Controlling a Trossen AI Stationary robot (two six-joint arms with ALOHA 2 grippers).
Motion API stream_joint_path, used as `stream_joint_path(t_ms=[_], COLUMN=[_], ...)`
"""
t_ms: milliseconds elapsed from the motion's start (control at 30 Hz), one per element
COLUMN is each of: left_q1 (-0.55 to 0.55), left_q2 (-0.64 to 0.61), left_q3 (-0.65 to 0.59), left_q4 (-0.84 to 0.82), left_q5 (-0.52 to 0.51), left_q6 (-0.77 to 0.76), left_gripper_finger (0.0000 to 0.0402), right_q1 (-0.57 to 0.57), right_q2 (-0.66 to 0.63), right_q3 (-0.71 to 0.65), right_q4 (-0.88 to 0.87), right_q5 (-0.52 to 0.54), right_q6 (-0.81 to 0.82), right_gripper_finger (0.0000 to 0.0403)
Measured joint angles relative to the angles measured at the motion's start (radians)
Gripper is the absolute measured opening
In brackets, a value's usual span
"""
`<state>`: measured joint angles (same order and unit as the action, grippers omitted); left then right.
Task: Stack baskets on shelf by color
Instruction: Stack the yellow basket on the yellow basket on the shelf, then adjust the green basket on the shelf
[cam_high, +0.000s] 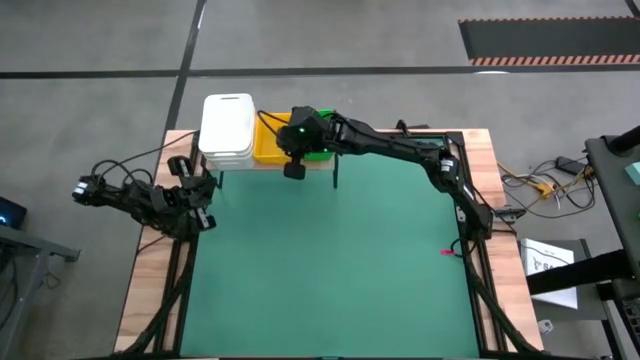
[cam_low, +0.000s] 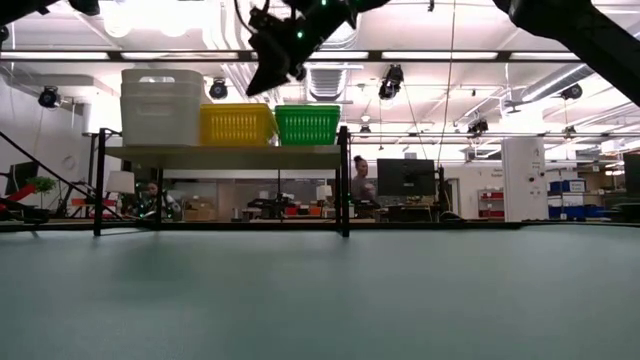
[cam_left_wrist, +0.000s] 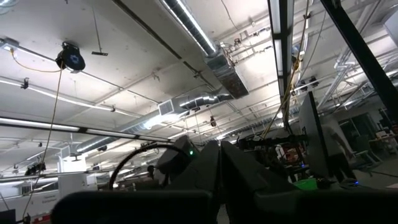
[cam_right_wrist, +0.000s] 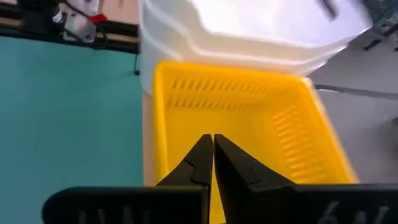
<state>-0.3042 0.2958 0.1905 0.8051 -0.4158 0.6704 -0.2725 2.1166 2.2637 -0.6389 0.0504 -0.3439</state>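
Green mat sits nearest the low camera, bare. Shelf at the worktop's far edge carries, left to right: white baskets stacked, yellow basket, green basket. Left end effector is parked at the left edge, fingers together, empty. Right end effector hovers over the yellow basket, fingers closed, holding nothing. Risk: descending closed, it could clip a rim and shove baskets off the shelf's back edge. Open lab behind, ceiling lights, people at desks.

1 shelf carries 3 basket stacks: 1 white, 1 yellow, 1 green.
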Motion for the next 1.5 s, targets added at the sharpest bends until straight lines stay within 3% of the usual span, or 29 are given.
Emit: stream_joint_path(t_ms=[200, 400, 700, 967, 1133, 1500], left_q1=[0.0, 0.0, 0.0, 0.0, 0.0, 0.0], left_q2=[0.0, 0.0, 0.0, 0.001, 0.0, 0.0], left_q3=[0.0, 0.0, 0.0, 0.0, 0.0, 0.0], left_q4=[0.0, 0.0, 0.0, -0.001, -0.001, -0.001], left_q5=[0.0, 0.0, 0.0, 0.0, 0.0, 0.0], left_q6=[0.0, 0.0, 0.018, 0.018, 0.018, 0.019], left_gripper_finger=[0.0, 0.0, 0.0, 0.0, 0.0, 0.0], right_q1=[0.005, -0.013, -0.062, -0.048, -0.043, -0.037], right_q2=[-0.003, -0.043, -0.029, -0.032, -0.032, -0.033], right_q3=[0.094, 0.092, 0.088, 0.086, 0.086, 0.086], right_q4=[-0.097, -0.238, -0.438, -0.481, -0.506, -0.522], right_q5=[0.055, 0.109, 0.1, 0.091, 0.029, 0.028], right_q6=[-0.015, -0.015, 0.012, -0.008, -0.005, 0.007], right_gripper_finger=[0.0008, 0.0008, 0.0008, 0.0008, 0.0008, 0.0008])
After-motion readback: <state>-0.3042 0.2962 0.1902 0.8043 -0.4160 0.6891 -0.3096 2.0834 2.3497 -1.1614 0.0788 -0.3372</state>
